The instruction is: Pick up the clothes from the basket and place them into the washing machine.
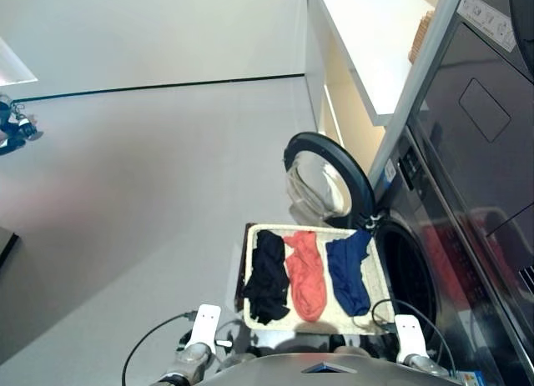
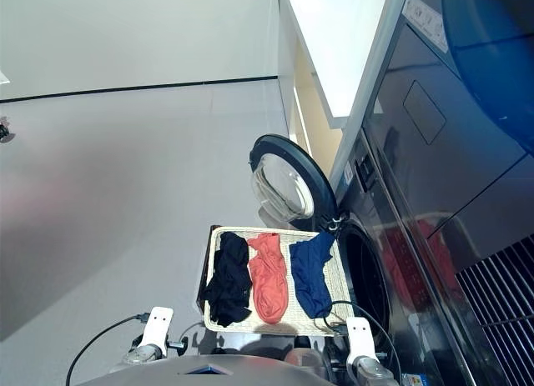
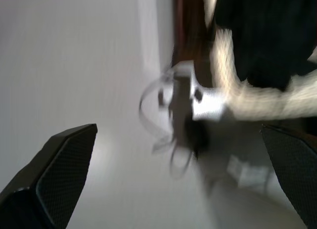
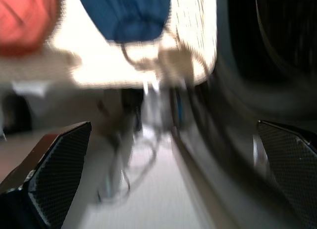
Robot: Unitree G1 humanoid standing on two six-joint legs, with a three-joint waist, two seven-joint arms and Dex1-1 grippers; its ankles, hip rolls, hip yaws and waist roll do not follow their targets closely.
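Three garments lie side by side in the basket [image 1: 380, 278], none overlapping much: the black garment [image 1: 267, 276] on the robot's left, the coral-red garment [image 1: 305, 275] in the middle, the navy blue garment [image 1: 348, 273] on the right. The navy piece has one corner draped up over the far rim, toward the washing machine [image 1: 467, 261]. The basket is a cream-white woven tray with low rims; it sits just beside the machine's front, near the drum hole [image 1: 410, 271], which is dark inside. The porthole door [image 1: 324, 176] stands swung open beyond the basket's far edge, its glass facing the floor [image 1: 150, 169] side.

Left hand [image 3: 183, 179]: fingers [image 3: 59, 174] spread wide apart, nothing between them. The wrist view shows pale floor, a corner of the basket and part of the black garment ahead of it. Hand is clear of the cloth.

Right hand [image 4: 173, 174]: fingers [image 4: 57, 164] also wide apart and empty. Its wrist view shows the near rim of the basket with the navy and coral-red garments above it, and the dark curve of the machine's opening to one side. No contact with basket or cloth.

In the head views both arms show only at the lower edge, on the near side of the basket. A white shelf [image 1: 367, 44] runs along the wall beyond the machine.
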